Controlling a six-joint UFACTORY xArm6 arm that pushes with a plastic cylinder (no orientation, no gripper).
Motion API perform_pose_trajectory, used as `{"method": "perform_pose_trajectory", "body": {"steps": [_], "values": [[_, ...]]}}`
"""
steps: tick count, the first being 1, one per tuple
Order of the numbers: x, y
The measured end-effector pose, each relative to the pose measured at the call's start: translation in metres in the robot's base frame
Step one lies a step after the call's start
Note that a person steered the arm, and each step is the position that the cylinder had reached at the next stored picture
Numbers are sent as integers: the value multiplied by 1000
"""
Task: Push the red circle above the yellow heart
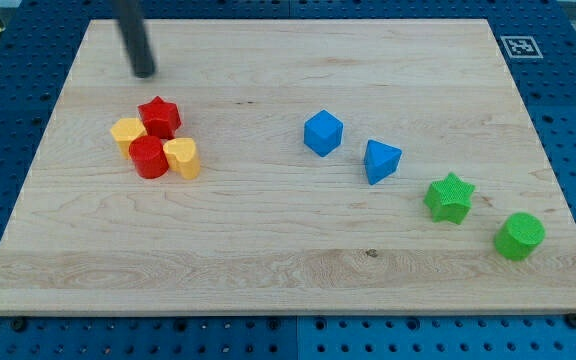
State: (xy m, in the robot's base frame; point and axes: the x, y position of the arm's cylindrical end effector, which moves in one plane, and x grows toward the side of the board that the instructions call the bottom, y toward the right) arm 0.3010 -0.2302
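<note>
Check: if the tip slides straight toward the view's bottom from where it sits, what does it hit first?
Likely the red star, grazed on its left edge just below my tip; the yellow block sits close behind. Depth is unclear, so it might clip either.

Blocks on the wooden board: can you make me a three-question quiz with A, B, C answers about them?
1. Where is my tip?
A. above the red star
B. beside the green blocks
C. between the blue blocks

2. How many green blocks are there?
A. one
B. two
C. four

3. The red circle is
A. alone
B. stacked on a blue block
C. packed against the yellow heart

Answers: 1 A, the rod ends toward the view's top from the red star. 2 B, a green star and a green circle. 3 C, they sit side by side, touching.
</note>
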Motion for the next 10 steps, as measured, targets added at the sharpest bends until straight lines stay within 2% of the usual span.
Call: {"method": "perform_pose_trajectory", "body": {"steps": [1,3,4,7,8,10], "values": [[13,-43],[158,-43],[179,-38],[166,53],[144,91],[141,97]]}}
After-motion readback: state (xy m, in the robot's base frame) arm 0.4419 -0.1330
